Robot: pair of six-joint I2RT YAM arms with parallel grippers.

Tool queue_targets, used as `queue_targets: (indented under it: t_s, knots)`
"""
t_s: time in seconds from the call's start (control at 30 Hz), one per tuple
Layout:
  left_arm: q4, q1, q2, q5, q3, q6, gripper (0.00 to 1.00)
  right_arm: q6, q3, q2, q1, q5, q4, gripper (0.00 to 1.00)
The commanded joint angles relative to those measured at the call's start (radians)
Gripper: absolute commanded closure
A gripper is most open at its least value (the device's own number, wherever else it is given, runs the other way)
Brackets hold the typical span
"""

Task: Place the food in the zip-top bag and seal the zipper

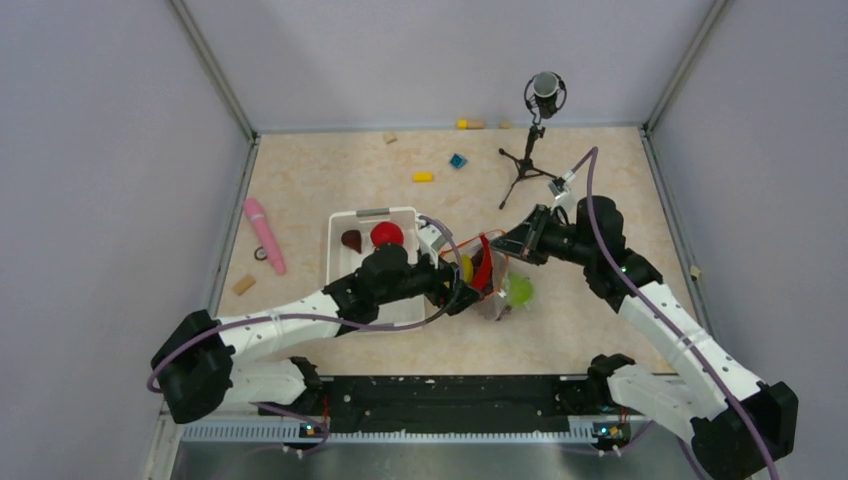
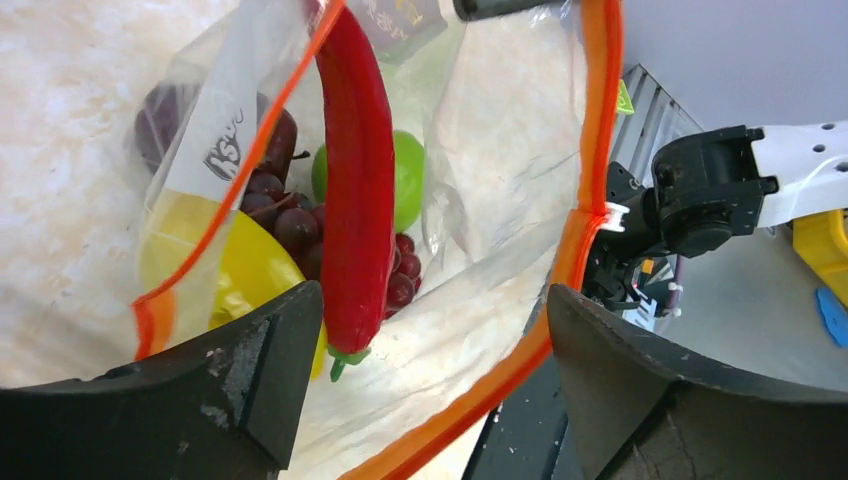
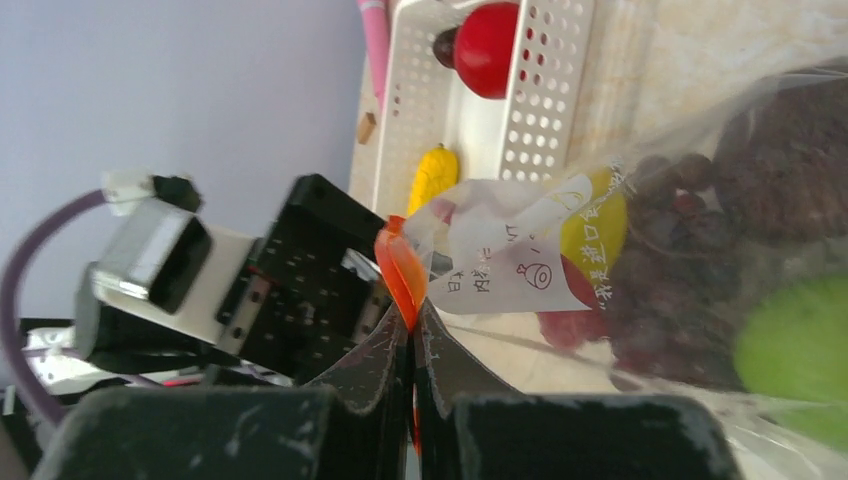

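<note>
The zip-top bag (image 1: 497,290) lies right of the white basket (image 1: 342,270), its mouth held open. My right gripper (image 3: 412,325) is shut on the orange-red zipper (image 3: 400,272) at one end of the mouth. My left gripper (image 2: 432,310) stands open at the mouth, the zipper (image 2: 600,120) looping round it. A red chili (image 2: 355,180) hangs in the mouth just beyond my left finger, stem end down into the bag. Grapes (image 2: 290,225), a green fruit (image 2: 408,175) and a yellow piece (image 2: 240,265) lie inside. A red apple (image 1: 387,235) and a maroon fruit (image 1: 351,241) sit in the basket.
A pink stick (image 1: 265,235) lies left of the basket. A microphone on a tripod (image 1: 535,140) stands at the back right. Small yellow (image 1: 423,177) and blue (image 1: 458,160) blocks lie behind the basket. Walls close in three sides.
</note>
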Motion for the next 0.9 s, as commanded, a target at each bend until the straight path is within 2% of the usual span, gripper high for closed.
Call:
queue_targets:
  t_s: [0.0, 0.17, 0.37, 0.43, 0.6, 0.7, 0.77, 0.8, 0.87]
  knots:
    - [-0.121, -0.006, -0.129, -0.077, 0.034, -0.022, 0.10, -0.140, 0.102, 0.017, -0.010, 0.038, -0.113, 0.98]
    - [-0.233, -0.006, -0.264, -0.224, 0.015, -0.074, 0.07, -0.225, 0.126, 0.032, -0.009, 0.055, -0.178, 0.97]
    - [-0.452, -0.005, -0.331, -0.557, 0.002, -0.148, 0.05, -0.262, 0.137, 0.029, -0.010, 0.065, -0.195, 0.96]
    - [-0.467, -0.005, -0.305, -0.588, 0.010, -0.155, 0.04, -0.269, 0.139, 0.030, -0.010, 0.065, -0.198, 0.95]
    - [-0.366, -0.005, -0.192, -0.531, 0.048, -0.148, 0.07, -0.314, 0.156, 0.035, -0.009, 0.083, -0.249, 0.92]
    - [-0.313, -0.005, -0.095, -0.545, 0.107, -0.153, 0.21, -0.360, 0.165, 0.028, -0.008, 0.169, -0.338, 0.85]
    - [-0.319, -0.005, -0.039, -0.570, 0.152, -0.165, 0.37, -0.384, 0.164, 0.023, -0.006, 0.234, -0.384, 0.77]
    - [-0.323, -0.005, -0.014, -0.586, 0.171, -0.173, 0.48, -0.395, 0.163, 0.021, -0.001, 0.257, -0.405, 0.74]
    - [-0.336, -0.006, 0.024, -0.607, 0.210, -0.184, 0.77, -0.411, 0.158, 0.016, 0.027, 0.309, -0.442, 0.68]
